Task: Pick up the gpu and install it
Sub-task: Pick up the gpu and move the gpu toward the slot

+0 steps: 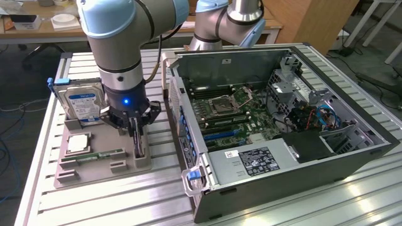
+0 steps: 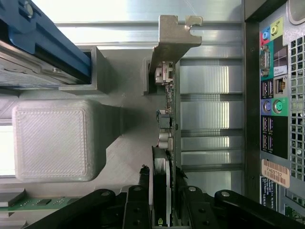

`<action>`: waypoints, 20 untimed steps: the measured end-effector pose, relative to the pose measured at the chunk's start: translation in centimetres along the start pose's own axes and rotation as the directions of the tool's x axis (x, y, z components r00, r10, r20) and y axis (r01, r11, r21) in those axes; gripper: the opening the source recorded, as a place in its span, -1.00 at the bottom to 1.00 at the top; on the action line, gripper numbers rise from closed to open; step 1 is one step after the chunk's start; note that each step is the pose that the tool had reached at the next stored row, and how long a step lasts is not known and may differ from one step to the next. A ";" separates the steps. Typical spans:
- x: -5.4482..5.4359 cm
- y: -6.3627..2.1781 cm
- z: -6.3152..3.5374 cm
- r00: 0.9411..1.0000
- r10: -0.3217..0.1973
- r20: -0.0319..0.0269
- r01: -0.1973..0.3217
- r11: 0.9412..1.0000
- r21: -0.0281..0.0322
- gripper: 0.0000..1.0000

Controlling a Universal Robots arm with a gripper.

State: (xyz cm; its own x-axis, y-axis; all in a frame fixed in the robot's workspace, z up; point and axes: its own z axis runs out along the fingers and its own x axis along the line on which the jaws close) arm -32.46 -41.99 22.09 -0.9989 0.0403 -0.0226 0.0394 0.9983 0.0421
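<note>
Because the gpu (image 2: 169,102) stands on edge in a slot of the grey holder (image 1: 100,169), its upper edge is free for the gripper (image 2: 162,205), whose fingers (image 2: 138,195) are clamped on both faces of the card. Just behind, the hard drive (image 1: 84,101) stands upright in its own cradle. Beyond, the open computer case (image 1: 351,155) lies on its side, with the motherboard (image 1: 232,113) facing up for access.

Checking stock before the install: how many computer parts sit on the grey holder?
4: hard drive upright at the holder's far end, processor flat in the middle, memory stick along the near side, gpu on edge in the tool's grip. The arm may hide others.
</note>
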 end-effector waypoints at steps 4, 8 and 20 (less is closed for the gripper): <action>-0.1 -0.01 -0.01 1.000 0.000 0.000 0.000 1.000 0.000 -0.35; -0.1 -0.01 -0.01 1.000 0.000 0.000 0.000 1.000 0.000 -0.35; -0.1 -0.01 0.00 1.000 0.000 0.000 0.000 1.000 0.000 -0.47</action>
State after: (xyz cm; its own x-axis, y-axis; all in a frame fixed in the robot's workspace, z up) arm -32.39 -42.00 22.09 -0.9989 0.0402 -0.0225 0.0393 0.9983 0.0419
